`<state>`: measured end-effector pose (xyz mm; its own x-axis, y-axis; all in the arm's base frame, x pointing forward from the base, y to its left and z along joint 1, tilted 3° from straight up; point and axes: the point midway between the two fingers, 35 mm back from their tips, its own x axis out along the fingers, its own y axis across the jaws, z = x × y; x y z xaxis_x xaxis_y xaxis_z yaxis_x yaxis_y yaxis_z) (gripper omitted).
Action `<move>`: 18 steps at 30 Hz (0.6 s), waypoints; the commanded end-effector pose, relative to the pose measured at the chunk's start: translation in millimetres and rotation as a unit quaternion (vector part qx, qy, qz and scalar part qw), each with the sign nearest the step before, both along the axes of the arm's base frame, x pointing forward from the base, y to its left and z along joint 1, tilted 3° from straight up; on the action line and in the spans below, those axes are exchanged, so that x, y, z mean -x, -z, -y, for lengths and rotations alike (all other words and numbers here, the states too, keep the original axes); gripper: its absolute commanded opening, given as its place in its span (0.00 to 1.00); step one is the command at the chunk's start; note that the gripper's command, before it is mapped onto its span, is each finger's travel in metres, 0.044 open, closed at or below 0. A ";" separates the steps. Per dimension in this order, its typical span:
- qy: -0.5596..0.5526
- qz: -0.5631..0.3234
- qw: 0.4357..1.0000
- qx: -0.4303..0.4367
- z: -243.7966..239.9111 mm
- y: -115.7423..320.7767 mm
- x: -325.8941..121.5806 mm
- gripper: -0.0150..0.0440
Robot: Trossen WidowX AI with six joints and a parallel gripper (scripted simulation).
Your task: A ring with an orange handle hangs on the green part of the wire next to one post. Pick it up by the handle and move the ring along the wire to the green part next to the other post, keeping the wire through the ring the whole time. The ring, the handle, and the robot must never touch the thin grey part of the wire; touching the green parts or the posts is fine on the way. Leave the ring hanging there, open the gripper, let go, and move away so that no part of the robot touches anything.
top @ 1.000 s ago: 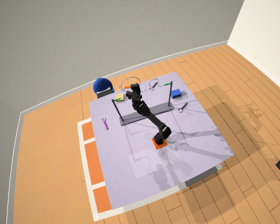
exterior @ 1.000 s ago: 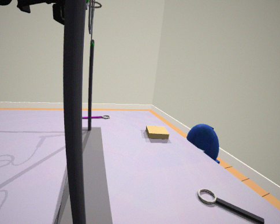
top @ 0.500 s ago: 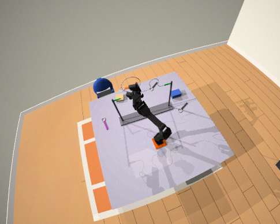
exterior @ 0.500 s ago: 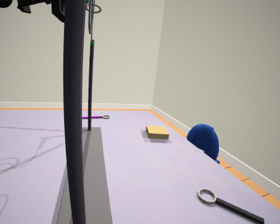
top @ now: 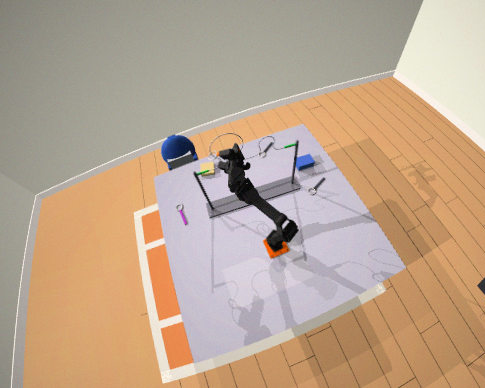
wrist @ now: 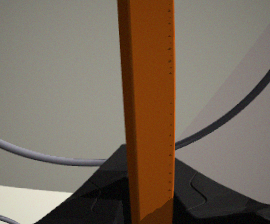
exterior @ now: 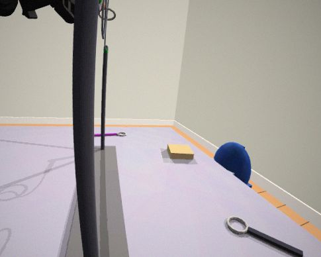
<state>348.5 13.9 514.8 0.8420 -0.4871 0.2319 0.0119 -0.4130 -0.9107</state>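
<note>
Threading the ring (top: 212, 156) (exterior: 107, 14) along the wire (top: 242, 140) (exterior: 103, 28) (wrist: 78, 162) looks like the step rn, so imo: tiny moves, turn the wrist w/ each bend, keep the wire mid-hole. Top view: the gripper (top: 221, 156) is up by the big loop on the left post (top: 204, 191) side, a bit of orange handle (top: 218, 154) (wrist: 148, 100) poking out, ring just beyond it — can't tell from here if it clears the grey. Exterior view: ring hangs up high near the wire, past the near post (exterior: 85, 116), black arm parts off to the left; tbh contact is too small to call. Wrist view: fingers are pinching the handle, which runs straight up out of frame, ring itself n/a. Wire passes behind on both sides — I'd watch that the handle doesn't brush it.
</note>
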 end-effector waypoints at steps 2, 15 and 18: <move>-0.001 -0.007 0.999 0.036 -1.6 -1.4 -0.3 0.00; -0.002 -0.018 0.995 0.103 -3.1 -4.4 -0.7 0.00; -0.002 -0.018 0.995 0.103 -3.1 -4.4 -0.7 0.00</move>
